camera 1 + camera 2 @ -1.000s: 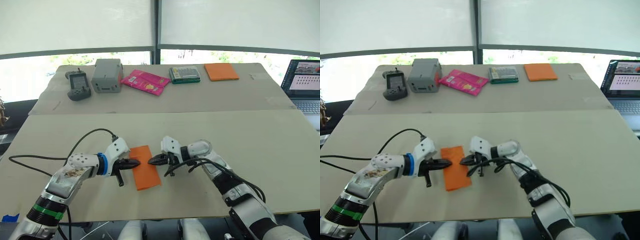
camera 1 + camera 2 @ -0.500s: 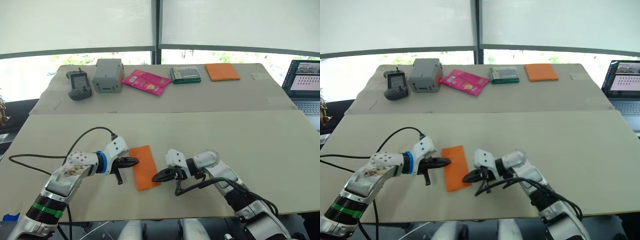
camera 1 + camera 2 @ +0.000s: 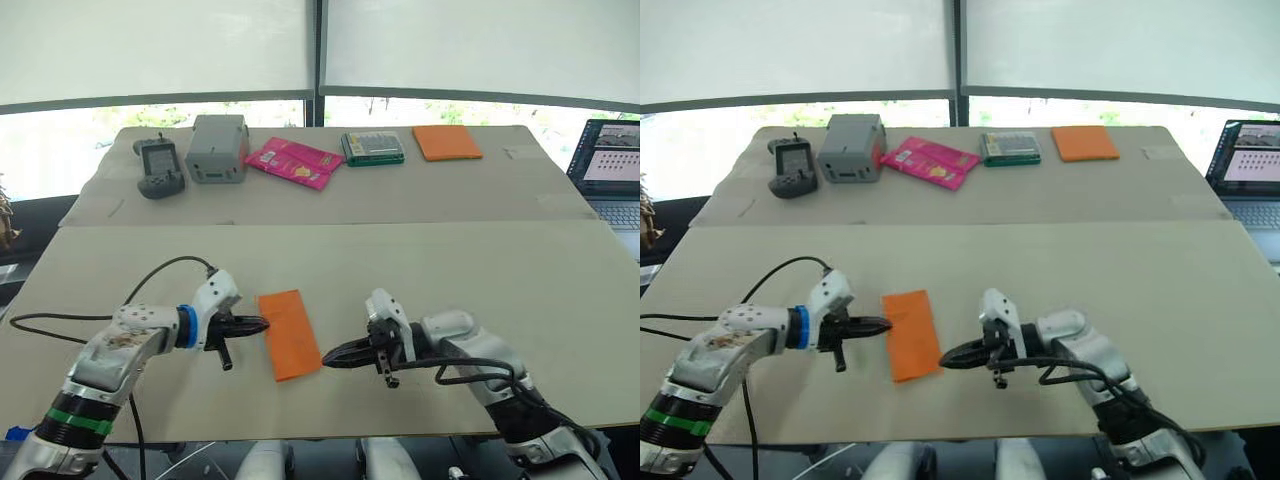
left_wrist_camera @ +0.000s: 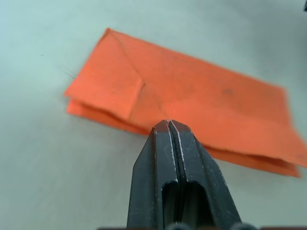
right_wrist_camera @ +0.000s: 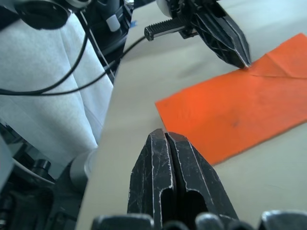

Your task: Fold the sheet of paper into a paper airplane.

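Observation:
The sheet of paper [image 3: 288, 334] is a bright orange folded strip lying flat on the near table, with a diagonal crease at its far end [image 4: 144, 86]. My left gripper [image 3: 262, 325] is shut, its tip touching the strip's left long edge. My right gripper [image 3: 328, 358] is shut too, its tip just right of the strip's near right corner, holding nothing. In the right wrist view the paper [image 5: 249, 115] lies ahead with the left gripper's tip [image 5: 242, 58] at its edge.
On the far table stand a handheld controller [image 3: 158, 168], a grey box [image 3: 218, 149], a pink packet [image 3: 293, 163], a green-edged box [image 3: 373, 148] and a smooth orange rectangle [image 3: 446, 142]. A laptop [image 3: 612, 170] sits at the right edge. Cables trail from both arms.
My right gripper pulled back from the paper's middle toward its near right corner and off to the right. The left gripper drew back a little to the left edge. The paper stayed flat.

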`<state>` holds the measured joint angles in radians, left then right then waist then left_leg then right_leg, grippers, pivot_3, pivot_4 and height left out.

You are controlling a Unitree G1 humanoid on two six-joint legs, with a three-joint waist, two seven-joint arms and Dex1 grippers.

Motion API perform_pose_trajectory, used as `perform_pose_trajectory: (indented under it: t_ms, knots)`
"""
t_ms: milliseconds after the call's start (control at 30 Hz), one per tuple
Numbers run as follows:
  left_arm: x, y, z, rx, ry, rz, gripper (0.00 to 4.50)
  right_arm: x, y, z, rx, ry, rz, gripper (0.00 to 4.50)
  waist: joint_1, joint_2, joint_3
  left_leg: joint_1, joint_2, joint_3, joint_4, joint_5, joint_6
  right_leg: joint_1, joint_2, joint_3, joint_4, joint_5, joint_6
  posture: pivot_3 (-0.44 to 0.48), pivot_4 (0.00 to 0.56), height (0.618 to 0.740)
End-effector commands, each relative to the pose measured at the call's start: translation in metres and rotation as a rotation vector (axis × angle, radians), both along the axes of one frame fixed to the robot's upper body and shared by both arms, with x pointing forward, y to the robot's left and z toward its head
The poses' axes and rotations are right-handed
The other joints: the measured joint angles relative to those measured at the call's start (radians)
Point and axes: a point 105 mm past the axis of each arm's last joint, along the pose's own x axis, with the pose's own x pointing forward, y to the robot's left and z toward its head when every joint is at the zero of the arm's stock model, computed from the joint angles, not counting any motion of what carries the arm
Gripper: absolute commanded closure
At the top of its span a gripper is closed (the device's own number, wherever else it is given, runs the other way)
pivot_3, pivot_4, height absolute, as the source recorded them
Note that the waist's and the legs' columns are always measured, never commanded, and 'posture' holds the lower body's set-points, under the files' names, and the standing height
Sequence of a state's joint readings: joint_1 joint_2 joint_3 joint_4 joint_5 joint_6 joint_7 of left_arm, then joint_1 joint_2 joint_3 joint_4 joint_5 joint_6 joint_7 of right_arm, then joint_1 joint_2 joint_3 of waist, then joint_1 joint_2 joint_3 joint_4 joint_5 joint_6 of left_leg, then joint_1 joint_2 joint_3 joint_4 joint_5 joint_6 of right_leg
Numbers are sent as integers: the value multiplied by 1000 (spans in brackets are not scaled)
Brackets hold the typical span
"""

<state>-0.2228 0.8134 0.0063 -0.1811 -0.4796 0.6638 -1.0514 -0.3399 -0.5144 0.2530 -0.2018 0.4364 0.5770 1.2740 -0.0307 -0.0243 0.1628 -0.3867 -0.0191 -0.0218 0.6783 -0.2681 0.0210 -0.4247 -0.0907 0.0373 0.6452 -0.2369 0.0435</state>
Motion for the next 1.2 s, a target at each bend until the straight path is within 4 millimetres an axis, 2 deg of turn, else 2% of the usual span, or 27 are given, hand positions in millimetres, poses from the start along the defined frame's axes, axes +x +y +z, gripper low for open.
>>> perform_pose_trajectory:
  t_ms: [33,167,400,467,533,733,867,933,1067,1200]
  knots:
    - [-9,6,32,-61,-52,-40,4500,-8,-7,19,16,-22,4,4437,5,0,0,0,0,0,0,0,0,0,0,0,-1,0,0,0,150,740]
    - [-18,1,28,-35,-29,-88,4500,-6,-14,21,-37,-57,-22,4437,14,0,0,0,-1,0,0,0,0,2,-1,0,-3,0,0,0,150,740]
    - [-8,-25,-6,34,-10,-104,4500,10,-30,27,-112,-135,-137,4437,22,0,0,-1,-1,0,2,0,0,2,-1,0,-3,0,0,0,150,740]
    - [-7,-37,-5,-30,-6,-137,4500,15,-37,23,-161,-151,-184,4437,22,-1,0,-1,-1,0,2,0,0,2,-1,-1,-3,0,0,0,150,740]
    - [-6,-43,-11,-22,-8,-163,4500,16,-43,15,-216,-171,-203,4437,22,-1,0,-2,-1,0,2,0,0,1,-1,-1,-3,0,0,0,150,740]
    - [12,-68,-3,-83,-60,-195,4500,15,-50,14,-216,-157,-278,4437,21,-1,1,-3,-2,0,2,0,0,1,-1,-1,-3,0,0,0,150,740]
    - [26,-94,-10,-76,-71,-234,4500,15,-56,13,-220,-152,-338,4437,27,-1,1,-2,-2,0,3,0,0,2,-1,-1,-3,0,0,0,150,740]
    - [32,-105,-21,-48,-49,-220,4500,15,-57,14,-220,-155,-352,4437,29,-1,1,-2,-3,0,4,0,1,3,-1,-1,-3,0,0,0,150,740]
    - [34,-121,-43,5,1,-229,4500,20,-63,21,-230,-199,-410,4437,29,-1,1,-3,-3,0,4,0,1,2,0,-1,-2,0,0,0,150,740]
    - [28,-118,-53,36,17,-247,4500,30,-71,33,-233,-270,-480,4437,29,-1,1,-1,-3,0,4,0,1,4,0,-1,-2,0,1,0,150,740]
